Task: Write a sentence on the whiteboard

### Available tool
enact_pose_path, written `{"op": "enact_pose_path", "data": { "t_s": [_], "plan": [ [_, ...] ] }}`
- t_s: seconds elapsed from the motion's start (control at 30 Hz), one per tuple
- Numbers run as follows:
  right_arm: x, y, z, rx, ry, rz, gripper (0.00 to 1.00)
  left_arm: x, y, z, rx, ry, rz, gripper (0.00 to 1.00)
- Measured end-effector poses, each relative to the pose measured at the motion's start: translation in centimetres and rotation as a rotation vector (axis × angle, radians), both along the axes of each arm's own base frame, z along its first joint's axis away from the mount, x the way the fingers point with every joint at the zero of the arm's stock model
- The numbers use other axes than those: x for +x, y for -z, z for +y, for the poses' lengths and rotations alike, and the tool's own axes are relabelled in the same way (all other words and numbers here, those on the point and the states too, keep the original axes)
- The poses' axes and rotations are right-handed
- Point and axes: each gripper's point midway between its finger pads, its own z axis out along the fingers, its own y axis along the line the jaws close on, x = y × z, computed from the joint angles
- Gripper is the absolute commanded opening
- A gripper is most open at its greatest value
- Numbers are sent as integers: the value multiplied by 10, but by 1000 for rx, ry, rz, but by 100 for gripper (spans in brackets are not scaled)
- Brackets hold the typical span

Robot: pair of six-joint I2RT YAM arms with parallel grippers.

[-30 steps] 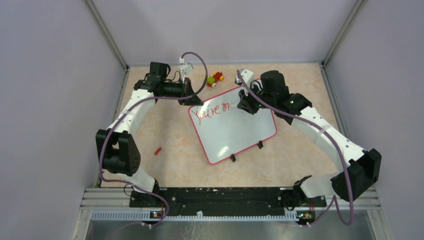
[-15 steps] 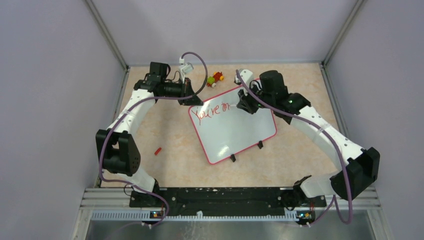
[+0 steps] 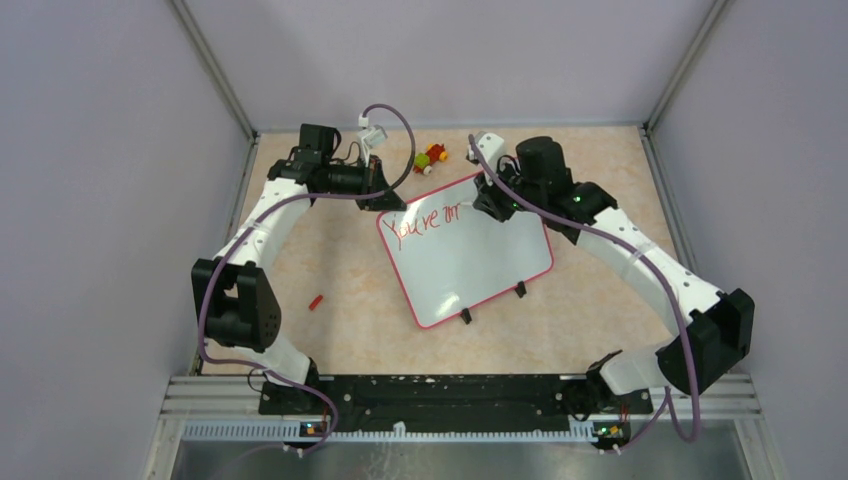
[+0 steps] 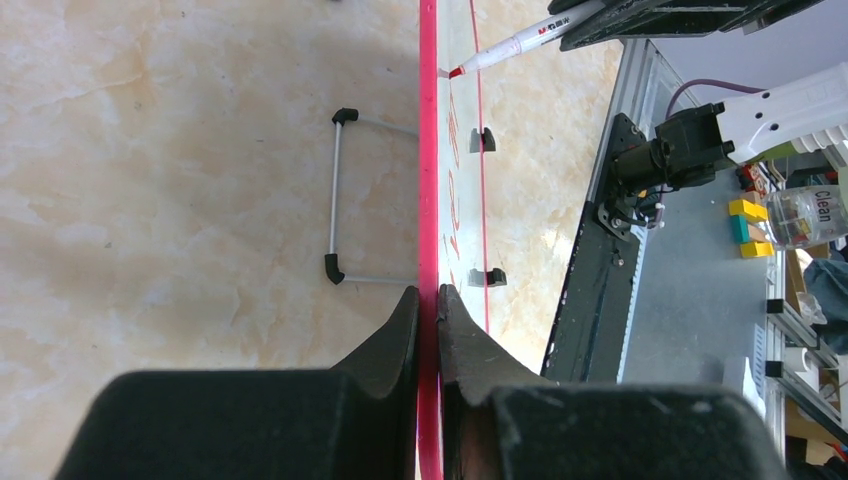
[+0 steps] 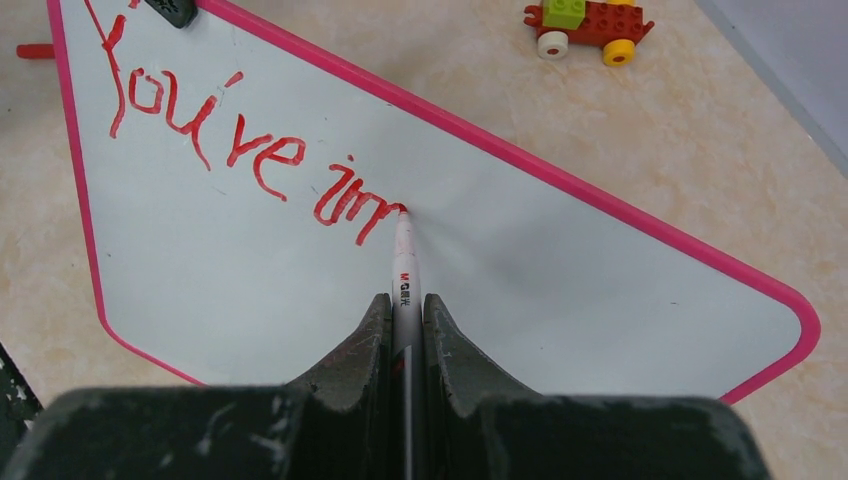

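Top external view: the whiteboard (image 3: pixel 470 262) stands propped up at a slant on the bench (image 3: pixel 330 250), a little right of the middle. Its long axis runs left to right and is skewed, so its right end sits farther away than its left. The two black clips are on its near long edge. The sentence (image 3: pixel 425 221) follows the far long edge. It starts at the far-left corner and slants toward the far right, and what is legible reads "You're im".

The left claw (image 3: pixel 384 201) is at that far-left corner. In the left wrist view its fingers (image 4: pixel 405 320) are closed on the pink rim, which shows edge-on between them.

The right claw (image 3: pixel 497 206) hangs over the far edge of the board, right of the lettering. In the right wrist view it is clamped around a white marker (image 5: pixel 403 262). The barrel points straight out from the claw, and its red tip touches the board at the last stroke of the "m". In the left wrist view the same marker slants down onto the board's face.

A small toy car (image 3: pixel 432 156) of coloured bricks sits on the bench just beyond the board's far edge. A short red piece (image 3: pixel 316 301) lies well to the left of the board, nearer the arm bases.
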Motion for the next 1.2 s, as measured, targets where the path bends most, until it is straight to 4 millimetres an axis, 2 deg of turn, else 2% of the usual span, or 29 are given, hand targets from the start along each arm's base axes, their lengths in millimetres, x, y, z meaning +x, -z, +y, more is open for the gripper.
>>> {"op": "enact_pose_path", "data": {
  "t_s": [0.23,0.67,1.2],
  "plan": [
    [6,-6,-2,-3,25,-25,0,0,0,0,1,0,-2,0],
    [6,-5,-3,-8,22,-25,0,1,0,0,4,-2,-4,0],
    [-22,25,-5,-27,-23,52,0,0,0,0,5,-3,-2,0]
  ]
}}
